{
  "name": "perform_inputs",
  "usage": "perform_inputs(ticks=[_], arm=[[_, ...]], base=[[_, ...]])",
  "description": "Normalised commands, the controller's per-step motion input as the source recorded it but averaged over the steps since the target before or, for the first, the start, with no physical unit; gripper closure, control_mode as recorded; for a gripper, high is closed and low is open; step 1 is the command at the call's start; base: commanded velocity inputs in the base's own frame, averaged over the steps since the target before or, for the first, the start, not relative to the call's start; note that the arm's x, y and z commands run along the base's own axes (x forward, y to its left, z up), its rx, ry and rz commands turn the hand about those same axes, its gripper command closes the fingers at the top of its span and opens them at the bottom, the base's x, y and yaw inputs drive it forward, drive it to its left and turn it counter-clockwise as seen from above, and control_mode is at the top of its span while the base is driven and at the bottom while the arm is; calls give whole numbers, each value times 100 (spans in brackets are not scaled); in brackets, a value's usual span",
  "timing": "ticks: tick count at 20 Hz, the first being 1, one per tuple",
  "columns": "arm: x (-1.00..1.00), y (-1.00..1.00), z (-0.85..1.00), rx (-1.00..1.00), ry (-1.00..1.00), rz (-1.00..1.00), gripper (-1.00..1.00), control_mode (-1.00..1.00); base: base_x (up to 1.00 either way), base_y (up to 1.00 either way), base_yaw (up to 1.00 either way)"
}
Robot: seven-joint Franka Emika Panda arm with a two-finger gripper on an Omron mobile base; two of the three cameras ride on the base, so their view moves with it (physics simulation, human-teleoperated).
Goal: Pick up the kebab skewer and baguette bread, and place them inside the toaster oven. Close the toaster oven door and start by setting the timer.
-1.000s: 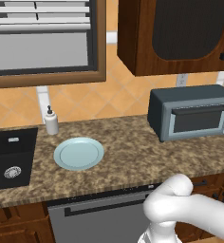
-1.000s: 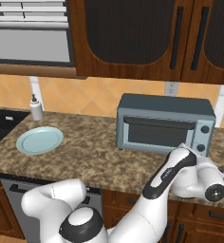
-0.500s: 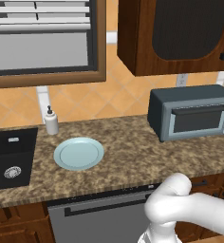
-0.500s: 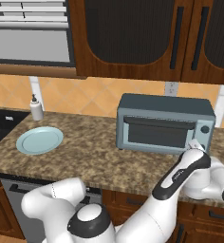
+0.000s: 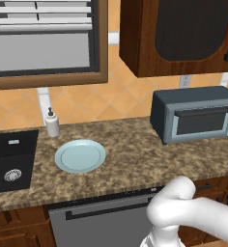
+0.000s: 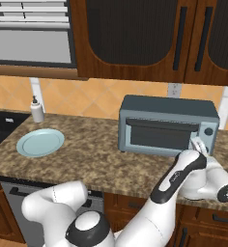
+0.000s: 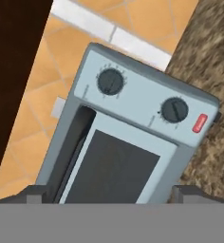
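Toaster oven (image 6: 168, 126) sitting on granite counter (image 6: 96, 154), far right, door (image 7: 111, 171) shut. Gripper (image 7: 112, 193) hovering just before control panel, fingers spread wide, pinching nothing. Two round knobs (image 7: 110, 81) looking small, rigid, likely smooth; judging best hold across knob rim, fingers straddling it. Plate (image 5: 80, 156) lying bare at left; skewer and baguette unseen.

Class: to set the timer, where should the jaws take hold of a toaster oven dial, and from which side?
Grip a round dial across its rim, coming straight at the control panel from the front: the knobs are small, round and face outward, so the open gripper can straddle one.
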Motion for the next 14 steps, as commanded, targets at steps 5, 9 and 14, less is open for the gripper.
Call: perform_inputs(ticks=[5, 9, 14], arm=[[20, 22, -6, 0, 0, -8, -100, -100], [21, -11, -11, 0, 0, -7, -100, -100], [6, -41, -10, 0, 3, -11, -100, -100]], base=[[0, 0, 0], [0, 0, 0], [0, 0, 0]])
